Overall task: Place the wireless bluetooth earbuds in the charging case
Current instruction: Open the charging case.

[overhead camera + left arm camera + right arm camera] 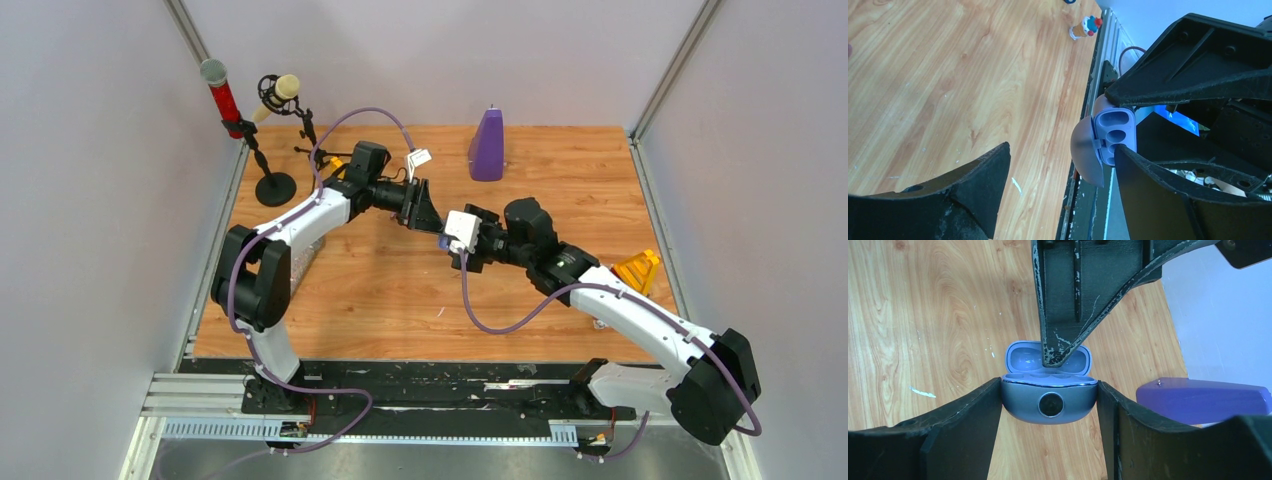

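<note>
Earbuds: none in view, case open & waiting, so the task's barely begun, we reckon.
R gripper (1048, 390) clamps the pale purple charging case (1048, 402) by its sides, up off the table (923, 315), lid flipped back, wells facing the L arm. L gripper (1063, 152) jaws stand wide w/ the open lid between them; one finger tip sits right at the case's open lid, the other well clear of it. Wells look empty in the L wrist view. A purple block (1198, 400) lies on the table beyond the case. Done: case held & opened. Left: fetch buds, seat each, prob close lid. Where the buds are, we can't tell.
</note>
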Robot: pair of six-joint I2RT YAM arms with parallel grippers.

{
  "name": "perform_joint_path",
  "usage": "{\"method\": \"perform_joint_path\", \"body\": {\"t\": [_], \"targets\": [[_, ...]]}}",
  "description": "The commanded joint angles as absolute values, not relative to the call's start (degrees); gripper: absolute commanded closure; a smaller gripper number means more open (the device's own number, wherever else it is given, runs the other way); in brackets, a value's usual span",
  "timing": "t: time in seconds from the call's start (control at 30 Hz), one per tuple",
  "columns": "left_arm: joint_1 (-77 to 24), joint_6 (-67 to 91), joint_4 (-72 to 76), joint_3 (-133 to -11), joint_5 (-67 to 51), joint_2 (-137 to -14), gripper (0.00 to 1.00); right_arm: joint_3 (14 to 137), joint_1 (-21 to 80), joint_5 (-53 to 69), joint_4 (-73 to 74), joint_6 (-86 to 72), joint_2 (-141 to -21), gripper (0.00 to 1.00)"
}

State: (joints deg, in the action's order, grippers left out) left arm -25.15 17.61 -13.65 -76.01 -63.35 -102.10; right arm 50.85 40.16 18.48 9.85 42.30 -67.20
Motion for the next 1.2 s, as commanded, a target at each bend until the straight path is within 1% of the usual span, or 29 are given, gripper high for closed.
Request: {"method": "perform_joint_path", "body": {"t": [0.0, 0.13, 0.2, 0.23, 0.3, 0.57, 0.63, 0.67, 0.83, 0.93, 1.17], "targets": [[-25.2, 19.3, -10.5, -75.6, -65.5, -101.9, 0.18, 50.6, 40.7, 17.7, 7.0, 43.1, -67.0, 0.62], [-25.2, 20.1, -9.5, -75.5, -66.1, -102.0, 0.26, 50.3, 40.9, 17.5, 6.6, 43.3, -67.1, 0.62], [-25.2, 20.4, -9.2, -75.4, -66.5, -102.1, 0.31, 50.3, 41.0, 17.1, 6.3, 43.3, -67.2, 0.62], [-25.2, 20.4, -9.2, -75.4, -66.6, -102.2, 0.35, 50.3, 41.0, 16.7, 6.1, 43.3, -67.2, 0.62], [-25.2, 20.3, -9.3, -75.3, -66.7, -102.2, 0.39, 50.2, 41.1, 16.2, 5.7, 43.3, -67.2, 0.62], [-25.2, 19.0, -10.5, -75.3, -66.4, -101.8, 0.4, 49.9, 41.2, 15.4, 5.2, 43.6, -67.4, 0.62], [-25.2, 18.7, -10.8, -75.4, -66.2, -101.8, 0.41, 49.9, 41.2, 15.4, 5.2, 43.6, -67.4, 0.62], [-25.2, 18.7, -10.9, -75.3, -66.2, -101.8, 0.44, 49.9, 41.2, 15.4, 5.2, 43.6, -67.4, 0.62], [-25.2, 18.5, -11.2, -75.5, -66.2, -102.0, 0.46, 50.0, 41.5, 15.4, 5.2, 43.6, -67.7, 0.62], [-25.2, 18.4, -11.4, -75.6, -65.8, -102.0, 0.5, 50.0, 41.9, 15.2, 5.1, 43.6, -68.0, 0.61], [-25.2, 17.9, -11.9, -75.7, -65.3, -102.0, 0.51, 50.1, 42.5, 14.5, 5.0, 43.8, -68.5, 0.62]]}}
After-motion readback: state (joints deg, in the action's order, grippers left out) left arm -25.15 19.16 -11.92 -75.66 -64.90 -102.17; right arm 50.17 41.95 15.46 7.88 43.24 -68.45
